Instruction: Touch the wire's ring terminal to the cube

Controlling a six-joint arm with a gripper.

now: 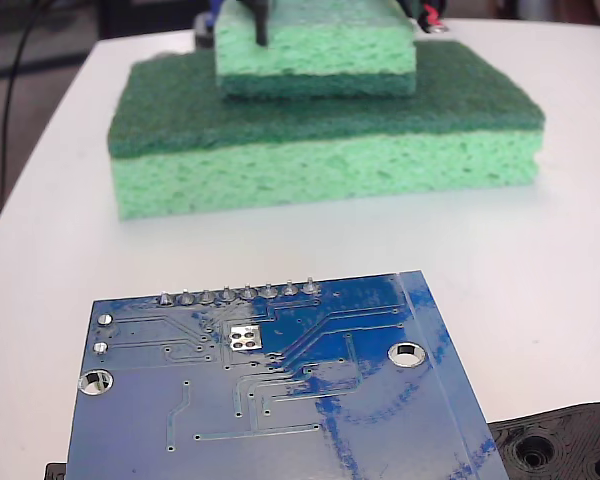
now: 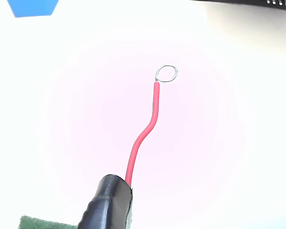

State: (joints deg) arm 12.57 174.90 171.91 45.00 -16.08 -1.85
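A small light-green sponge block with its dark-green layer underneath sits on a wider green slab at the back of the fixed view. Dark parts of my gripper (image 1: 255, 20) hang over the small sponge's top edge, and a bit of red wire (image 1: 435, 18) shows past its right corner. In the wrist view the red wire (image 2: 143, 136) juts from my black gripper tip (image 2: 109, 205). Its silver ring terminal (image 2: 166, 73) hangs over bare white table, touching nothing. The ring itself is hidden in the fixed view.
The wide green sponge slab (image 1: 320, 150) carries a smaller sponge. A blue circuit board (image 1: 280, 390) fills the near foreground, with a black plastic part (image 1: 560, 445) at its right. A green sponge corner (image 2: 38, 223) and the blue cube (image 2: 33, 7) edge the wrist view.
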